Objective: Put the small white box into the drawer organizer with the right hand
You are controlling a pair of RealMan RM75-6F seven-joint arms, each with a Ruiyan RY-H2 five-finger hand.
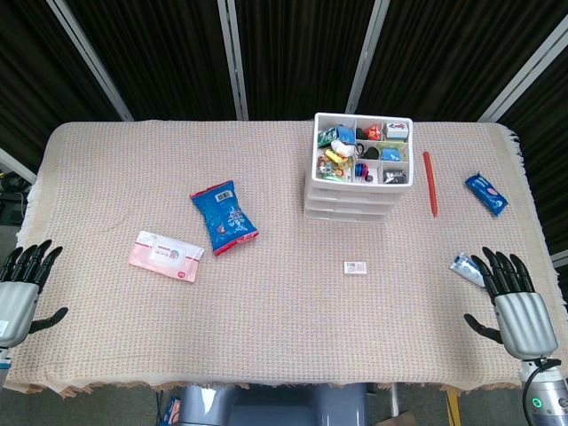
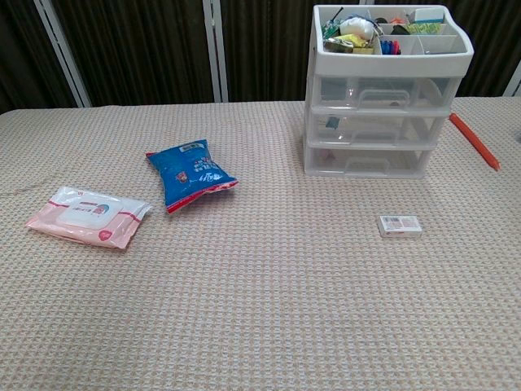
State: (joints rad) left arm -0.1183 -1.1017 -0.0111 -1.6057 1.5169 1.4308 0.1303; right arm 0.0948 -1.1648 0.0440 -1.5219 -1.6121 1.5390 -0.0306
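A small white box (image 1: 356, 267) lies flat on the woven tablecloth (image 1: 284, 337), just in front of the plastic organizer (image 1: 358, 188).
Both hands, left (image 1: 19, 288) and right (image 1: 513, 302), rest spread and empty, well apart from the organizer; its top tray brims with oddments.

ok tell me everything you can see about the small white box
The small white box is a flat rectangular pack, apparently cardboard, white with a reddish printed label on top; the print is too small to read. It looks closed and lies flat on the woven cloth, in front of the drawer organizer and clear of it. Nothing touches it but the cloth; the right hand rests well off to its side.
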